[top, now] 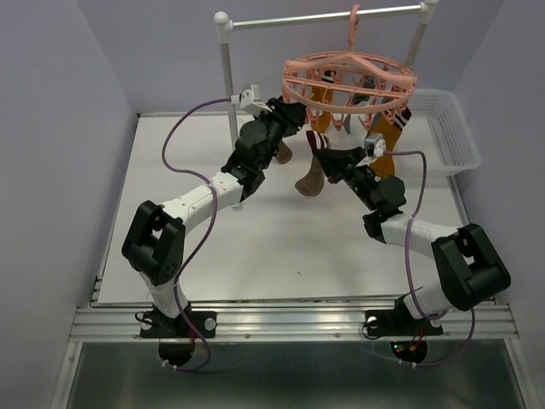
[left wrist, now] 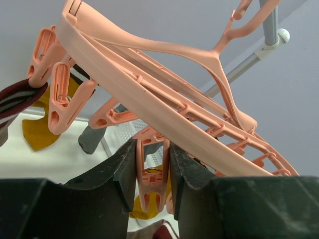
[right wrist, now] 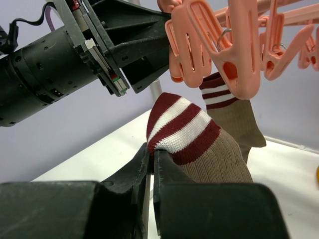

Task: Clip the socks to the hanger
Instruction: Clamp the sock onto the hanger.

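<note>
Against the lilac wall (right wrist: 99, 119), your left gripper (left wrist: 151, 149) squeezes one clip (left wrist: 149, 184) of the hanger (left wrist: 149, 87), while your right gripper (right wrist: 152, 155), clamped on the striped cuff of the brown sock (right wrist: 199, 144), holds it just below, clip at twelve o'clock, cuff end up.

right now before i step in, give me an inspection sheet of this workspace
surface: white table, no spills seen
job's things: hanger hooked on the rail stand; mustard socks clipped on; brown striped sock not yet clipped
clutter: one small dark speck
grippers: left end effector shut on a clip; right end effector shut on the brown striped sock's cuff
cables: purple cables loop off both arms
surroundings: mesh basket at the table's right, lilac walls
</note>
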Robot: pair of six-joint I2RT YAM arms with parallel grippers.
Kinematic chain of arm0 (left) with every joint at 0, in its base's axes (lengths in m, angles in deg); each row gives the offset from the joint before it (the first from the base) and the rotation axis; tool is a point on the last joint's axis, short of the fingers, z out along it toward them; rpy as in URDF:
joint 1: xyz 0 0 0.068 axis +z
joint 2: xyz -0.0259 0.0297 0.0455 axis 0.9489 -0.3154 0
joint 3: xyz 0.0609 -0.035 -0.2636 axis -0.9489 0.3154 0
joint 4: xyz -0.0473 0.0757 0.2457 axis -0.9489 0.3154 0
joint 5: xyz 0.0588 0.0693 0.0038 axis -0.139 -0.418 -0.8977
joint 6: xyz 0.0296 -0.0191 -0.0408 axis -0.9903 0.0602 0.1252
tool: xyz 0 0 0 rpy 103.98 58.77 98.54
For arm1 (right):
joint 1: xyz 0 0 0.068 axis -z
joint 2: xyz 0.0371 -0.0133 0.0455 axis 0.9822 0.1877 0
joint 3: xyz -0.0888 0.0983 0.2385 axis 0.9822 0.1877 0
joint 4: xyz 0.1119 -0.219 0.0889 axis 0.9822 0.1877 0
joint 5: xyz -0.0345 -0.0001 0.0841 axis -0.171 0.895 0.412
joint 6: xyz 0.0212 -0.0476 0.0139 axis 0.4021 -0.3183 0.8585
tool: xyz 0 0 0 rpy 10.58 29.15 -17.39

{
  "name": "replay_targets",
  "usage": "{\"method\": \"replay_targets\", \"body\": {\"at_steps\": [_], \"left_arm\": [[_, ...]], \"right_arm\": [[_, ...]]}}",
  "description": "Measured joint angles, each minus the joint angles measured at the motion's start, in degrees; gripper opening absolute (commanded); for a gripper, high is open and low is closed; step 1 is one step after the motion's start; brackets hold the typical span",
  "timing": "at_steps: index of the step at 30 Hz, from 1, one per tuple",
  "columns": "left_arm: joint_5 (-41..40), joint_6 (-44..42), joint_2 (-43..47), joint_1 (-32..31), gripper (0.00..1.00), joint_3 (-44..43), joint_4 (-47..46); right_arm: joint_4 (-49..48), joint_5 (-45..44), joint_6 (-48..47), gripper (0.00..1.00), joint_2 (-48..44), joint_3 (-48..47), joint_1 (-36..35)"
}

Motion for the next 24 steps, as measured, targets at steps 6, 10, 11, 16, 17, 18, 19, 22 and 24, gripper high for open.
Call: {"method": "replay_targets", "body": {"at_steps": [6,10,11,16,17,18,19,22,24], "left_arm": [[0.1,0.0,0.0,0.0,0.00,0.0,0.0],[0.2,0.0,0.0,0.0,0.00,0.0,0.0],[0.2,0.0,0.0,0.0,0.00,0.0,0.0],[0.5,0.0,0.0,0.0,0.00,0.0,0.0],[0.6,0.0,0.0,0.0,0.00,0.0,0.0],[0.7,0.0,0.0,0.0,0.00,0.0,0.0],[0.7,0.0,0.0,0.0,0.00,0.0,0.0],[0.9,0.0,0.0,0.0,0.00,0.0,0.0],[1.0,0.0,0.0,0.0,0.00,0.0,0.0]], "right_arm": [[-0.2,-1.1,-1.1,0.01,-2.6,2.4,0.0],[-0.5,-1.0,-1.2,0.01,-2.7,2.4,0.0],[-0.5,-0.9,-1.2,0.01,-2.6,2.2,0.0],[-0.9,-0.1,-1.2,0.01,-1.1,0.4,0.0],[-0.9,0.1,-1.2,0.01,-0.3,-0.3,0.0],[-0.9,0.2,-1.2,0.01,0.2,-0.9,0.0],[-0.9,0.3,-1.2,0.01,0.6,-1.2,0.0],[-0.9,0.8,-1.2,0.01,1.7,-2.6,0.0],[-0.9,0.9,-1.2,0.01,1.9,-2.9,0.0]]}}
